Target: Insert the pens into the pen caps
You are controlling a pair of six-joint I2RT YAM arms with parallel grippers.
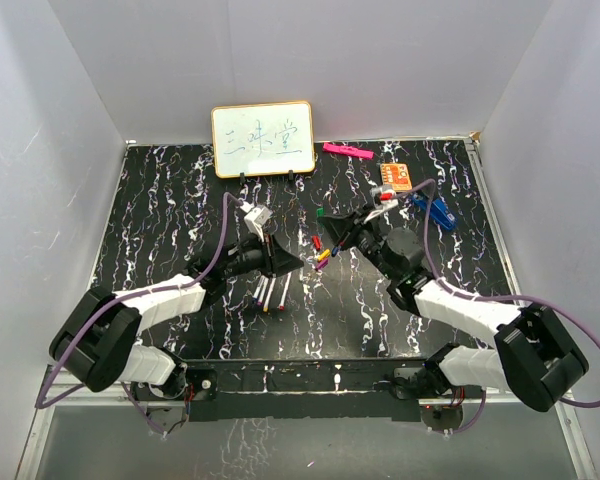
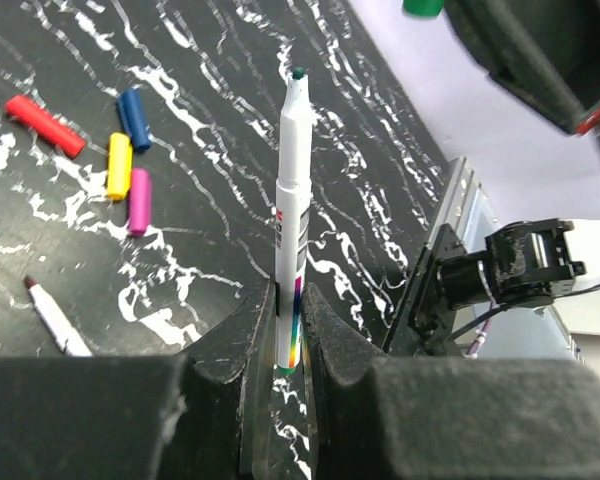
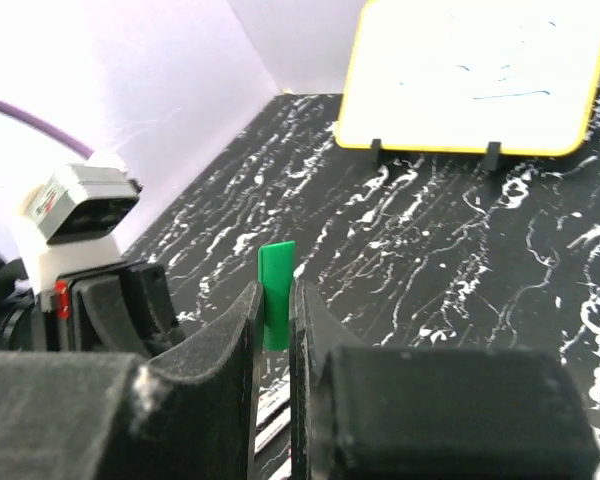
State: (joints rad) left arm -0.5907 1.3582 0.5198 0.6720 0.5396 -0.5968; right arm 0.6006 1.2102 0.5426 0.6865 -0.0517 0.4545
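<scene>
- Left hand [image 2: 288, 335] is clenched on the lower barrel of a white pen [image 2: 292, 200]. I see the pen's green tip pointing away from the fingers, out over the black marbled counter [image 2: 210, 110].
- Right hand [image 3: 275, 335] is grasping a green cap [image 3: 276, 290] between its two fingers, and the cap's far end sticks out past them.
- On my left wrist view the green cap sits at the top edge, beyond the pen's tip and apart from it, so the pen is not yet in the cap.
- Four loose caps lie on the counter to the left of the held pen: a red cap [image 2: 44, 125], a blue cap [image 2: 133, 118], a yellow cap [image 2: 119, 165] and a pink cap [image 2: 139, 200]. The yellow and pink ones lie side by side.
- From overhead I see both hands near each other at mid-counter, with the other pens [image 1: 269, 292] lying flat just beside the left hand.
- A whiteboard [image 1: 263, 139] stands upright at the far edge, with a pink bar [image 1: 347, 151] to its right.
- An orange box [image 1: 395, 180] and a blue clip [image 1: 435, 210] lie near the right arm.
</scene>
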